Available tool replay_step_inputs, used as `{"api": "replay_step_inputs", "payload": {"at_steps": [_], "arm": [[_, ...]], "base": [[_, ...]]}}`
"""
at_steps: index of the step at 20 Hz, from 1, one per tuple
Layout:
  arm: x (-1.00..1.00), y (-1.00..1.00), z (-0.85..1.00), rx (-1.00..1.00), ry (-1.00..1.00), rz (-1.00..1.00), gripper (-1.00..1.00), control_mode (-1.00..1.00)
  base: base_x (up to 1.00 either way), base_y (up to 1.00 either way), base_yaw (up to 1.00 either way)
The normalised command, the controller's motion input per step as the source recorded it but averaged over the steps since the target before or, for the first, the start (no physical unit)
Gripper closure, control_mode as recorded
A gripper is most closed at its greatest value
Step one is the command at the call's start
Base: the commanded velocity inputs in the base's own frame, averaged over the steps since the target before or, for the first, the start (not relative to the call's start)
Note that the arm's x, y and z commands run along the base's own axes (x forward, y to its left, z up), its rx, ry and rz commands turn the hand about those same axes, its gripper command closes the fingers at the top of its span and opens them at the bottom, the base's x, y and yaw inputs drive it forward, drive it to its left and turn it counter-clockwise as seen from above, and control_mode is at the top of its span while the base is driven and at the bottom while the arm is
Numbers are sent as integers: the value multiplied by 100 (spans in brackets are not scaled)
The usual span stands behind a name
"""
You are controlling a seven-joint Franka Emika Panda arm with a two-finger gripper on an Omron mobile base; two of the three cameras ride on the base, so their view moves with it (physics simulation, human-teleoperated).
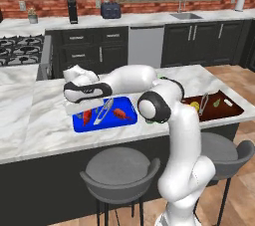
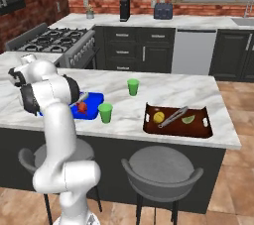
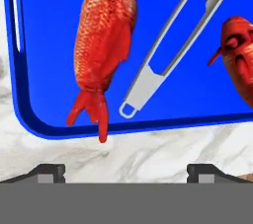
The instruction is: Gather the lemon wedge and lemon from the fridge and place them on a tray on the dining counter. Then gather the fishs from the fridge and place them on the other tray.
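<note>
While the pincer (image 3: 126,171) hangs low over the dining counter (image 1: 30,120), its two tips stand wide apart with nothing between them. Straight ahead of it lies the other tray (image 3: 49,70), bright blue, its near rim just beyond the tips. On that tray one fish (image 3: 101,40) lies directly in front of the pincer, tail hanging over the rim toward it; the second fish (image 3: 239,57) lies off to one side, with the silvery tongs (image 3: 168,45) between the two. Both fish are down and the grasp is let go, so I'd judge this the last placing just finished.

Far off to the pincer's side sits the dark reddish-brown tray (image 2: 198,127), holding the lemon (image 2: 158,117), the lemon wedge (image 2: 188,119) and another pair of tongs (image 2: 171,116). By my reckoning every item is delivered, and what remains is to lift the hand straight away without catching the overhanging tail. Two green cups (image 2: 105,112) stand between the trays, worth minding on a wide swing, as are the stools (image 2: 161,169) below.
</note>
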Motion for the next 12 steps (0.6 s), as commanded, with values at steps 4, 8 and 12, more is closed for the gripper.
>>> {"api": "replay_step_inputs", "payload": {"at_steps": [4, 8, 12], "arm": [[-77, -52, 32, 4, -16, 3, -100, -100], [-70, -59, 49, 9, -12, 4, -100, -100], [-68, -58, 55, 10, -7, 2, -100, -100]], "base": [[0, 0, 0], [0, 0, 0], [0, 0, 0]]}}
